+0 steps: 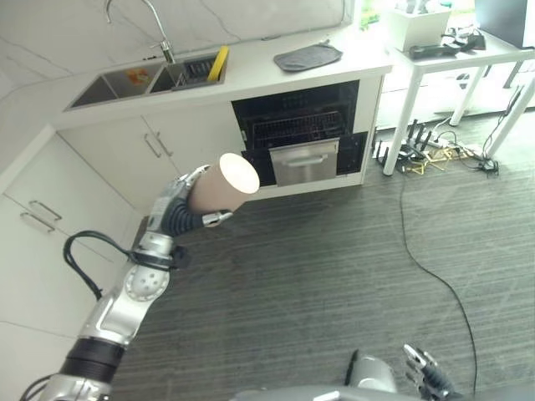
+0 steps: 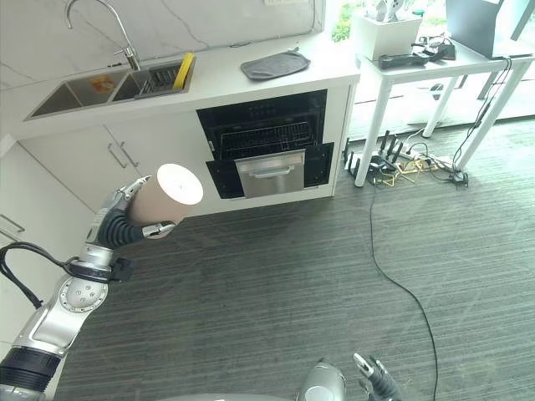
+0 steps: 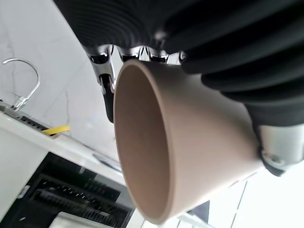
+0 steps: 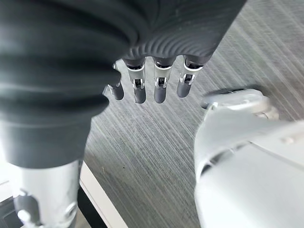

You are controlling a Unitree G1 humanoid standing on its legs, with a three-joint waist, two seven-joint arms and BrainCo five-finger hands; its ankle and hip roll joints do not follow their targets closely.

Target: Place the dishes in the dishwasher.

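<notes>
While sideways, cup (image 1: 219,186) mouth away from dishwasher

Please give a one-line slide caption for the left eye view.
Left hand holds a tan cup before the open dishwasher.

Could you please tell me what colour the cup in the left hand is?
The cup is a plain pinkish beige, shown best in the left wrist view.

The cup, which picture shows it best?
The left wrist view: the cup is huge there, and you can see inside it, with the left robot hand curled round it. Both eye views show it smaller, held above the floor in front of the open dishwasher.
</notes>
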